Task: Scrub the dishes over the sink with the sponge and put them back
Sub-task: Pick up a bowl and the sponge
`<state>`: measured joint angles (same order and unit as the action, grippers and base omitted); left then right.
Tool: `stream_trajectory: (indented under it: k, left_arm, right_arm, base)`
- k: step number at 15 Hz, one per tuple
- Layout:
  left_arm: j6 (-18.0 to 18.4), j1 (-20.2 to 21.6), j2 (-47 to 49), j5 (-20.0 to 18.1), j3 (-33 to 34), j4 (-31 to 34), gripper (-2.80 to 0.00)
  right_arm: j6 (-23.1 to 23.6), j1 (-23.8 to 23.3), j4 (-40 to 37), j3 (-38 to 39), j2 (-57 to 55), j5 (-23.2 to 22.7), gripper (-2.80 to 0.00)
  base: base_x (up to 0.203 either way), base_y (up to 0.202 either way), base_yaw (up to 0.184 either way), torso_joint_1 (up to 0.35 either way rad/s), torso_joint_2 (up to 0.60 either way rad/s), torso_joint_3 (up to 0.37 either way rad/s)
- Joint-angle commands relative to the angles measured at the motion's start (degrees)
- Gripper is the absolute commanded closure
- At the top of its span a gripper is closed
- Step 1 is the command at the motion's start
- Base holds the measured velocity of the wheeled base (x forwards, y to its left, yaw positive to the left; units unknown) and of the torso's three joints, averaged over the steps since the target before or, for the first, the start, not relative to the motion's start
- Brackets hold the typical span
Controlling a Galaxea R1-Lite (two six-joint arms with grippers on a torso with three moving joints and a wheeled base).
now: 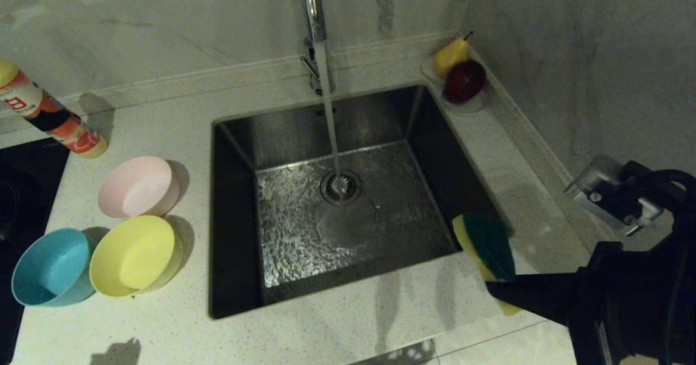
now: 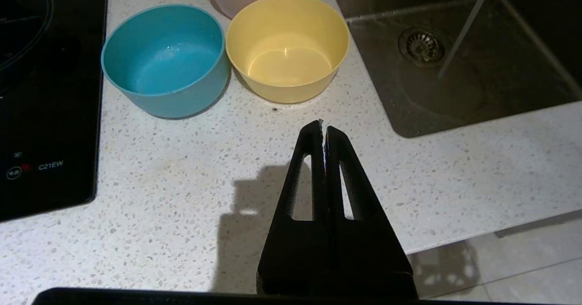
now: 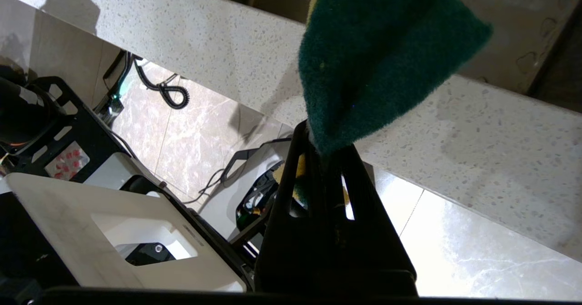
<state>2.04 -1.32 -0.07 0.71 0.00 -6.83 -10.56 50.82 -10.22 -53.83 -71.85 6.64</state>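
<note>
right gripper (image 3: 325, 148): mine, low at the sink's near right corner, clenched on 1 end of the sponge (image 1: 485, 243), so the pad stands up out of my fingers with its yellow face toward the basin.
grip advice: I judge the hold narrow, since only the pad's lower edge is pinched; I would keep it tight and press with the broad green face, not the floppy free end.
left gripper (image 2: 323, 130): mine too, fingers pressed together on nothing, hanging over the bare counter left of the sink, just short of the bowls.
step in hand: as I read it, bring the sponge over the basin, then fetch 1 bowl with the left so the 2 meet above the water.
sink (image 1: 234, 234): its near rim lies just ahead of the sponge; the steel walls drop steeply and the floor is wet around the drain (image 1: 340, 186).
water stream (image 1: 329, 120): falls from the tap (image 1: 312, 6) straight onto the drain, mid-basin; open room lies on either side of it.
yellow bowl (image 1: 135, 255): nearest the sink's left rim, touching the blue bowl (image 1: 53, 267).
pink bowl (image 1: 137, 186): just behind the yellow one, upright.
bottle (image 1: 51, 115): stands upright beyond the bowls, left of the sink.
saucer with fruit (image 1: 459, 74): at the sink's far right corner, tight against the wall, so I would swing wide of it.
</note>
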Motion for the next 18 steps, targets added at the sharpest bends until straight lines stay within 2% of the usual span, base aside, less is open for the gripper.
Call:
stream_trajectory:
  k: [1, 3, 5, 7, 9, 11, 13, 15, 16, 18]
  left_arm:
    - [0.60, 0.00, -0.01, 0.00, 2.29, -0.03, 0.00]
    - [-0.19, 0.09, -0.10, 0.17, 2.29, 0.51, 0.00]
    - [0.62, 0.09, 0.41, 0.52, 1.68, 1.17, 0.00]
    - [1.08, 0.09, 3.37, 1.08, -3.82, 1.99, 0.00]
    - [1.25, 0.09, 10.08, 3.81, -15.51, 2.73, 0.00]
    - [0.80, 0.08, 19.41, 10.42, -25.43, 2.62, 0.00]
    - [-0.53, 0.08, 27.47, 19.59, -34.88, 2.29, 0.00]
    - [0.68, 0.40, 33.21, 32.59, -38.37, 2.87, 0.00]
    - [2.22, 0.50, 34.78, 34.88, -38.34, 2.76, 0.00]
    - [2.38, 0.63, 38.96, 35.24, -37.67, 2.64, 0.00]
  right_arm:
    - [-0.08, -0.10, -0.16, -0.04, -0.43, 0.21, 0.00]
    - [-0.77, -0.64, -0.09, -0.05, -1.55, 0.36, 0.00]
    - [-1.33, -0.64, -0.14, -1.17, -2.49, 0.47, 0.00]
    - [-1.20, -0.64, -0.16, -1.57, -1.90, 0.56, 0.00]
    - [-1.38, -0.64, -0.07, -1.54, -1.11, 0.23, 0.00]
    - [-2.56, -0.66, 0.00, -1.41, -1.18, 0.19, 0.00]
    - [-3.07, -0.64, 0.02, -1.65, -1.13, 0.51, 0.00]
    - [-2.73, -0.64, 0.02, -1.75, -1.56, 0.56, 0.00]
    - [-2.79, -0.64, 0.23, -1.85, -2.36, 0.50, 0.00]
    - [-2.96, -0.62, 0.45, -2.59, -4.43, 0.33, 0.00]
  base:
    - [0.000, 0.000, 0.000, 0.000, 0.00, 0.000]
    - [0.000, 0.000, 0.000, 0.000, 0.00, 0.000]
    - [0.000, 0.000, 0.000, 0.000, 0.00, 0.000]
    - [0.000, 0.000, 0.000, 0.000, 0.00, 0.000]
    - [0.000, 0.000, 0.000, 0.000, 0.00, 0.000]
    - [0.000, 0.000, 0.000, 0.000, 0.00, 0.000]
    - [0.000, 0.000, 0.000, 0.000, 0.00, 0.000]
    - [0.000, 0.000, 0.000, 0.000, 0.00, 0.000]
    - [0.000, 0.000, 0.000, 0.000, 0.00, 0.000]
    - [0.000, 0.000, 0.000, 0.000, 0.00, 0.000]
